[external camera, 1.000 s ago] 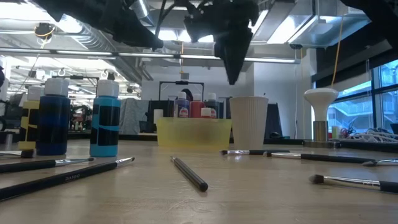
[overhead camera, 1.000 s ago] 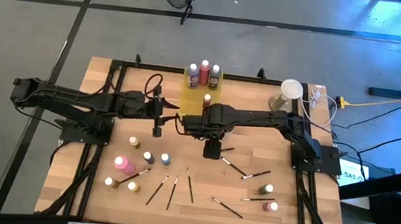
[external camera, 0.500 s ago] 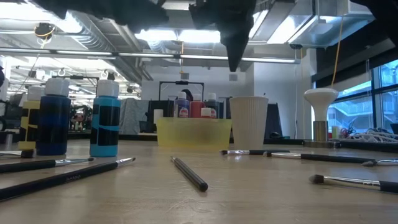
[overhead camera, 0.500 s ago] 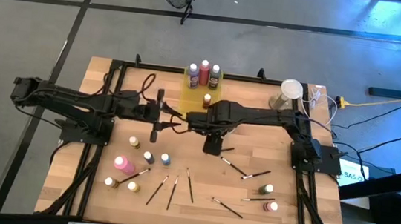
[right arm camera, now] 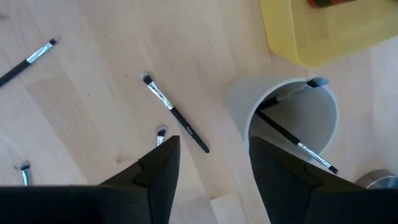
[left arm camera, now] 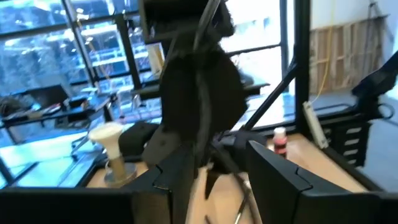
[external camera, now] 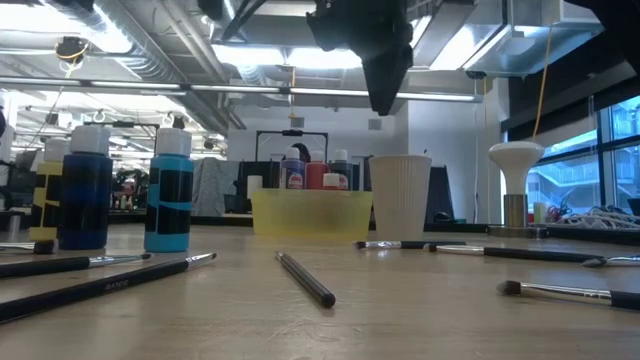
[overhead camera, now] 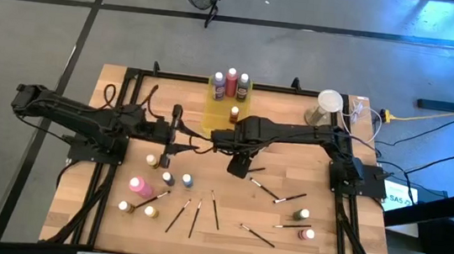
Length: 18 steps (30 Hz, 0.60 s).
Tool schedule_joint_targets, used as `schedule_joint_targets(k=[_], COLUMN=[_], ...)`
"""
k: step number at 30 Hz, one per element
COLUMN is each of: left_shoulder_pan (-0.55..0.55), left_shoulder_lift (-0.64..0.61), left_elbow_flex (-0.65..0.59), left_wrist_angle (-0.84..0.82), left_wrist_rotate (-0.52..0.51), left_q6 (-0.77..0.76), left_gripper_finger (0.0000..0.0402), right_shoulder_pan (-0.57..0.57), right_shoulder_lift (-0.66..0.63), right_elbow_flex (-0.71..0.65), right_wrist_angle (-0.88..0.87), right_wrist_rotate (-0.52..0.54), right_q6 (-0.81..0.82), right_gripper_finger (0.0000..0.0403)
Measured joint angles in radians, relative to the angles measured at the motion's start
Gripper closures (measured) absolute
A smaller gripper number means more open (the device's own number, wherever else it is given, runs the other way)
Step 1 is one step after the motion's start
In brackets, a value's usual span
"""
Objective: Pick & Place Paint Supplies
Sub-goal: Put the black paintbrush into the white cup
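Right gripper: hangs above the table's middle, jaws parted with nothing between them, as its wrist view shows; its tip is cut off by the arm body in the overhead view.
Left gripper: left of the middle, over the bare wood, fingers parted and empty; a dark mass close to its wrist camera hides most of what lies ahead.

Right arm: reaches in from the right rail, stretched leftward across the table.
Left arm: reaches in from the left rail, elbow bent.

Translucent yellow rectangular tray: far middle, holding four small paint bottles; cap colours are hard to make out.
Small grey round cup: two thin dark brushes stand in it; its place on the table is hidden under the right arm in the overhead view.
Loose paint bottles: near left; two more near right. From table height, two blue bottles stand at left.
Loose thin dark brushes with pale tips: scattered across the near half.

Writing: pale lettering on one brush handle, too small to read; bottle labels illegible.
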Motion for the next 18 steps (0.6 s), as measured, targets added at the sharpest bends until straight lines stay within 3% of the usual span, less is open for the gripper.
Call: schedule_joint_targets(k=[8, 10, 15, 18], left_shoulder_pan=[-0.084, -0.101, -0.141, -0.167], left_shoulder_lift=[-0.090, -0.110, -0.142, -0.153], left_elbow_flex=[0.000, 0.000, 0.000, 0.000], left_wrist_angle=[-0.021, -0.035, -0.066, -0.066], left_wrist_rotate=[0.003, 0.001, -0.005, -0.005], left_q6=[-0.014, -0.026, -0.054, -0.072], left_gripper_finger=[0.0261, 0.0261, 0.0261, 0.0261], right_shoulder_pan=[0.010, 0.022, 0.084, 0.135], right_shoulder_lift=[0.000, 0.000, -0.003, -0.003], right_elbow_flex=[0.000, 0.000, 0.000, 0.000], right_wrist_angle=[0.000, 0.000, 0.000, 0.000], right_wrist_rotate=[0.019, -0.046, -0.330, -0.373], right_q6=[0.079, 0.104, 0.134, 0.221], right_gripper_finger=[0.0206, 0.0206, 0.0206, 0.0206])
